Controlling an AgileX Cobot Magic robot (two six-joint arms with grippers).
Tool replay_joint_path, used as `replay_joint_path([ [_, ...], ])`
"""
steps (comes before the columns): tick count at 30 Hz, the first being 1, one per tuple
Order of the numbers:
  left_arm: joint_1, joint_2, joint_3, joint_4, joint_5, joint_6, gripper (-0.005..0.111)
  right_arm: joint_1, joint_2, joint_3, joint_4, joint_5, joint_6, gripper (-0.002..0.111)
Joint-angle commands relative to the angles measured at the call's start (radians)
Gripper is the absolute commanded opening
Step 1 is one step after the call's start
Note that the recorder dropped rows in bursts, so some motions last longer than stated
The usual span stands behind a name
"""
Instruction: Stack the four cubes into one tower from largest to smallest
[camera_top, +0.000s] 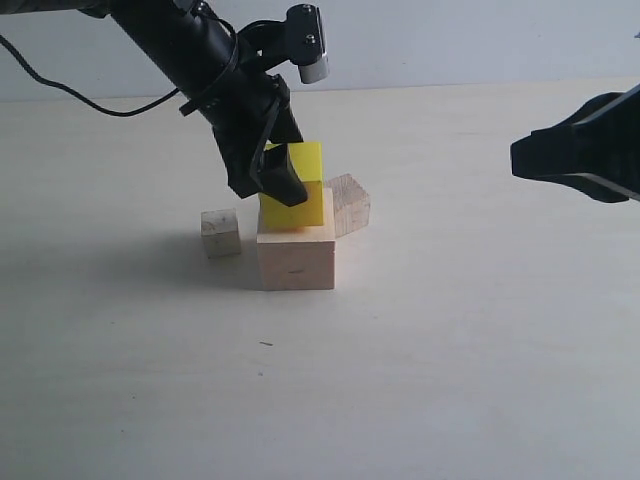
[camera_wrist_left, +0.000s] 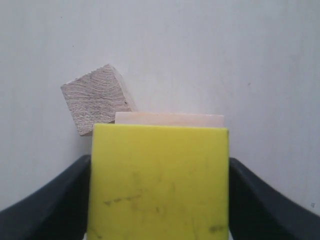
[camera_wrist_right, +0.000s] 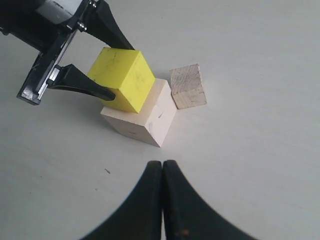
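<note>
The large pale wood cube stands on the table. On its top face sits the bright yellow cube, with my left gripper shut on its two sides. In the left wrist view the yellow cube fills the space between the black fingers. The brownish wood cube rests on the table just behind and to the right of the large one. To its left sits the smallest pale wood cube. My right gripper hangs shut and empty, off to the right.
A black cable hangs in the air at the back left. The pale tabletop spreads out in front of and to the right of the cubes. A small dark speck lies in front of the large cube.
</note>
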Motion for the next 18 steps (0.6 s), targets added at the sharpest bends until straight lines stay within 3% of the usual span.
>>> replay_joint_path([
  [1,-0.004,-0.003,-0.005,-0.005,-0.01,-0.003,0.0,0.002,0.001,-0.008,-0.001,-0.005,-0.009,0.0],
  [15,-0.004,0.032,-0.005,-0.007,0.0,-0.004,0.001,0.002,0.001,-0.008,-0.001,-0.003,-0.009,0.0],
  [18,-0.004,0.032,-0.005,-0.007,0.0,-0.004,0.019,0.002,0.001,-0.008,-0.001,-0.003,-0.009,0.0],
])
